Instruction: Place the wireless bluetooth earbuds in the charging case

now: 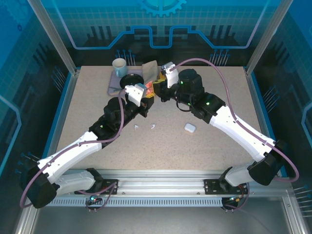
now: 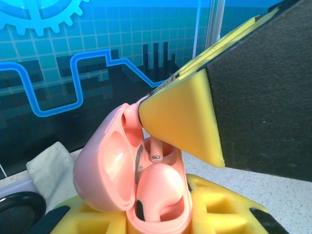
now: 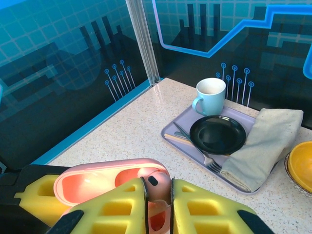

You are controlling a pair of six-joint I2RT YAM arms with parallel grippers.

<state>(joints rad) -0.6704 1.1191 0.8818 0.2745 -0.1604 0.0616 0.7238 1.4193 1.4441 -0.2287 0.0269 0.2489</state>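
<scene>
The task was partly done, roughly a quarter by my reckoning. The pink case stood open with its lid swung back. One pink bud already sat in its well, rounded head up and stem out of sight below.

The left claw was closed on the body of the pink case, a yellow finger on either side, holding it up off the counter. The right claw was closed on the second pink bud, pinching its head between the fingertips directly over the pink case. That bud's thin stem pointed down at the empty well beside the seated bud. Its metal tip was at the mouth of the well or just inside; I could not tell which. It was not yet seated.

Left to do, as I judged it, was to press this bud home and then deal with the white set. Two white buds lay loose on the counter on the near side of the pink case, close to each other. The white case lay well apart from the pink case, nearer the arm bases on the right arm's side. It looked shut, though it was too small to be sure.

The buds were tiny, glossy and stemmed, far smaller than either case. The pink ones matched the salmon shell, whose smooth hollowed lid had two shallow cups.
</scene>
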